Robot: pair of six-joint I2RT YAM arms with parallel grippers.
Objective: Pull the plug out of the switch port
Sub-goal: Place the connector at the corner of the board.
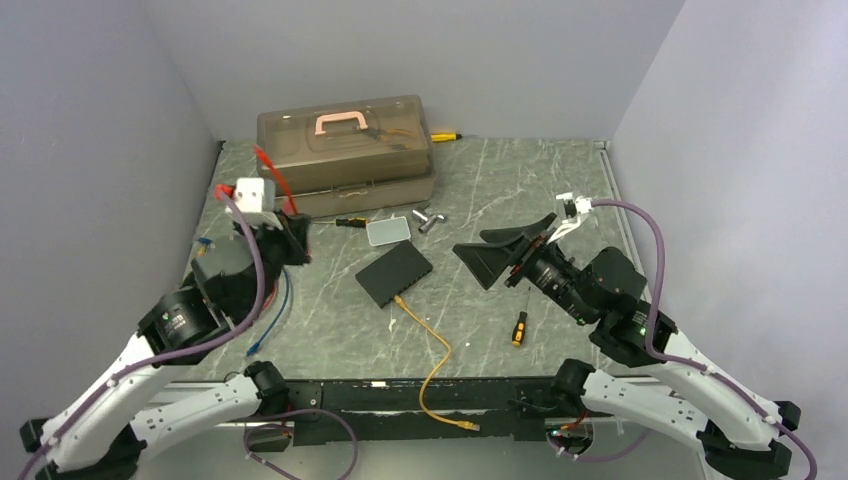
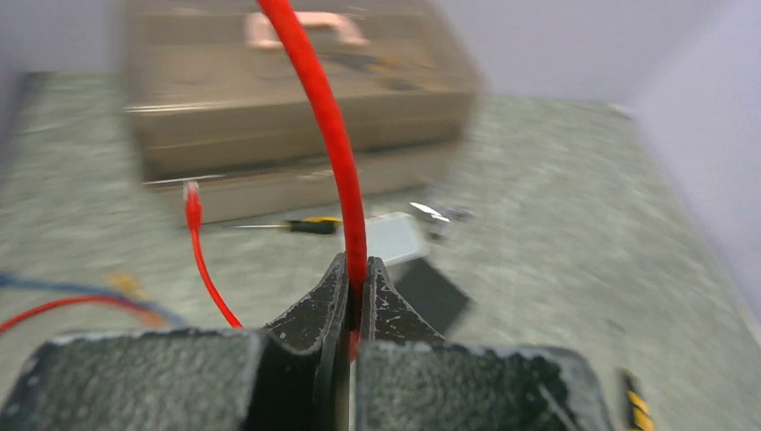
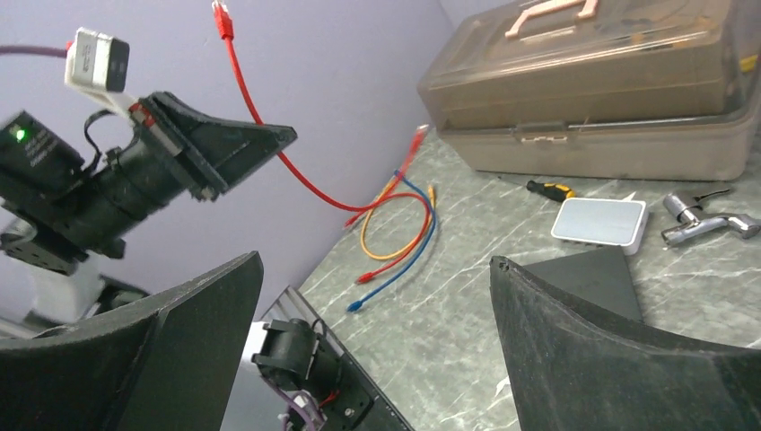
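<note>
**Yellow plug sitting in switch: where to grab**

Switch (image 1: 395, 272) is lying flat mid-table, just on the near side of tin (image 1: 388, 231). Yellow cable (image 1: 443, 343) is running from its near edge toward the table front. Its plug (image 1: 400, 298) is looking seated in a port, tho it's too small to be sure.

L gripper (image 2: 357, 269) is pinching a red cable (image 2: 319, 99) btwn pressed-together jaws, off to the left and well apart from switch. R gripper (image 1: 497, 255) is hovering near switch's right side w/ jaws spread wide, gripping nothing.

Handling, as I'm judging it:
- **Plug:** small hard plastic, prob w/ a latch tab, so likely resisting a straight tug. Best taking hold on the plug body right at the port.
- **Cable:** soft and floppy, so pulling by the cord is risking slip or strain.
- **Switch:** looking light, so prob sliding along w/ the pull unless the other arm is pinning it down. L arm would be needing to drop the red cable first.
</note>
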